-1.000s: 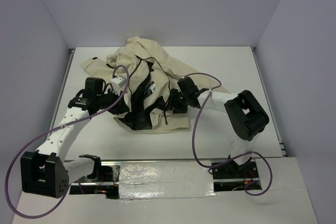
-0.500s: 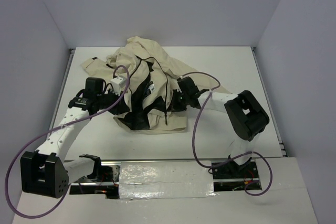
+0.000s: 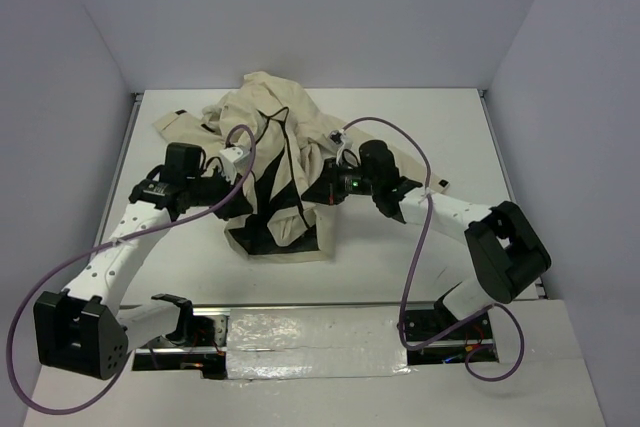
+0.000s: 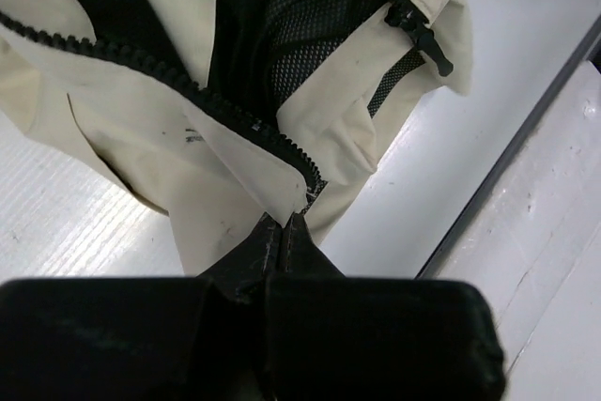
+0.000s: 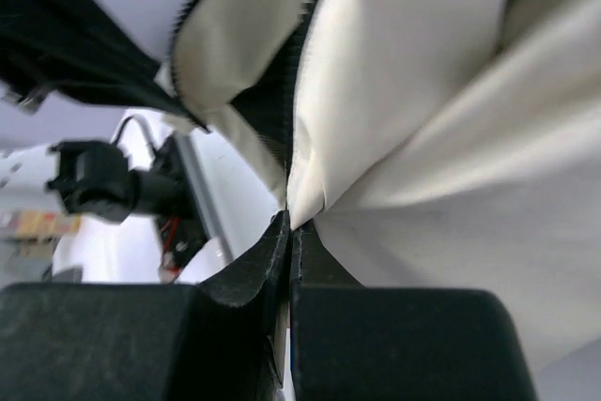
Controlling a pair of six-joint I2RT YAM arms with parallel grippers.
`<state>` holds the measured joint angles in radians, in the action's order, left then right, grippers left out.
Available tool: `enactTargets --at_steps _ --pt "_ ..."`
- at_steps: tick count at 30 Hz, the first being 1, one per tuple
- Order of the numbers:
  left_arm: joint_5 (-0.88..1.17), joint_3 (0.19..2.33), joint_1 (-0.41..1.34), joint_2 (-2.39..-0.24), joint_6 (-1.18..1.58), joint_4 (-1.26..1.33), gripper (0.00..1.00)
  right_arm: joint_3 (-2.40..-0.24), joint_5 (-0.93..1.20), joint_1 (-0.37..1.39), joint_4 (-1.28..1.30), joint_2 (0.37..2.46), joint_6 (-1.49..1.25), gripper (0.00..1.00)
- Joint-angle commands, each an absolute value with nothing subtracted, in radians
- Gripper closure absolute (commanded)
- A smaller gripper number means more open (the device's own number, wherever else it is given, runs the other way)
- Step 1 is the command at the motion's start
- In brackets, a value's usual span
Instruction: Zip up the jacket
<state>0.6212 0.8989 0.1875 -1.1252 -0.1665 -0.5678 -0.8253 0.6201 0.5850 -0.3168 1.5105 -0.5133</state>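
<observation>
Pinching one jacket (image 3: 268,115), left gripper (image 4: 282,224) and right gripper (image 5: 288,221) clamp its edges.

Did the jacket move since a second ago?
Yes. The jacket bunched up narrower: its near right corner slid left, away from the table's right edge.

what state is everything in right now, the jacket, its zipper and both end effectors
jacket: bunched up on the table, front open, dark lining showing
zipper: undone, the two rows of teeth apart
slider: on the far row of teeth only, not joined to the near row
left end effector: shut on the jacket's edge by the end of the near teeth
right end effector: shut on a fold of the jacket beside the teeth
</observation>
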Motion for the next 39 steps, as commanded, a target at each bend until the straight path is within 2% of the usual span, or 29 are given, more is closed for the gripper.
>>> enactTargets --at_steps 1,7,11,22,27,39 --pt "0.710 0.939 0.195 -1.088 -0.227 -0.580 1.00 -0.810 0.814 0.600 -0.517 1.480 -0.514 1.00" --pt "0.791 0.922 0.213 -1.091 -0.169 -0.488 1.00 -0.865 0.913 0.667 -0.693 1.537 -0.597 1.00" --pt "0.825 0.913 0.221 -1.077 -0.149 -0.454 1.00 -0.847 0.923 0.678 -0.937 1.571 -0.754 1.00" --pt "0.945 0.853 0.212 -0.963 -0.077 -0.368 1.00 -0.799 0.845 0.695 -0.971 1.582 -0.750 1.00" --pt "1.003 0.830 0.170 -0.942 0.035 -0.324 1.00 -0.756 0.830 0.675 -1.066 1.571 -0.782 1.00" --pt "0.952 0.807 0.166 -1.000 0.118 -0.258 1.00 -0.738 0.821 0.676 -1.072 1.569 -0.762 1.00"
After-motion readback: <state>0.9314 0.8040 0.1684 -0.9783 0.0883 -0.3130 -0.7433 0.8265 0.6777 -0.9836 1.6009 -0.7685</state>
